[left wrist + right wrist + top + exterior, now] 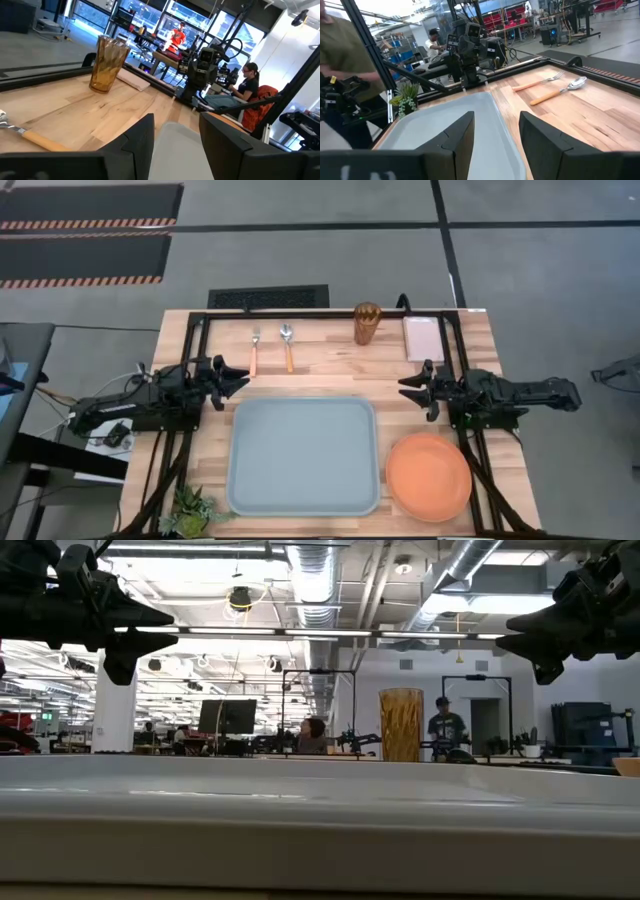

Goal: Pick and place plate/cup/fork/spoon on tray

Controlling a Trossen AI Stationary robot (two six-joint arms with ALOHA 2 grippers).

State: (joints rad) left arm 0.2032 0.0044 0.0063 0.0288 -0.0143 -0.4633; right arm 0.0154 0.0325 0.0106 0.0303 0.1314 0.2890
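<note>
The pale grey-blue tray [303,455] lies flat at the table's middle. The orange plate [429,476] lies on the wood to its right. The fork [254,350] and the spoon [288,346] lie side by side at the far side, tines and bowl toward the far edge. The amber ribbed cup [367,323] stands upright right of them; it also shows in the left wrist view [107,63]. My left gripper [240,377] hovers open and empty by the tray's far left corner. My right gripper [408,388] hovers open and empty by the tray's far right corner.
A pinkish-white pad [422,337] lies right of the cup. A small green plant [193,509] stands at the near left corner. A black frame [330,311] runs along the table's far edge and down both sides. People sit and stand in the room beyond the table.
</note>
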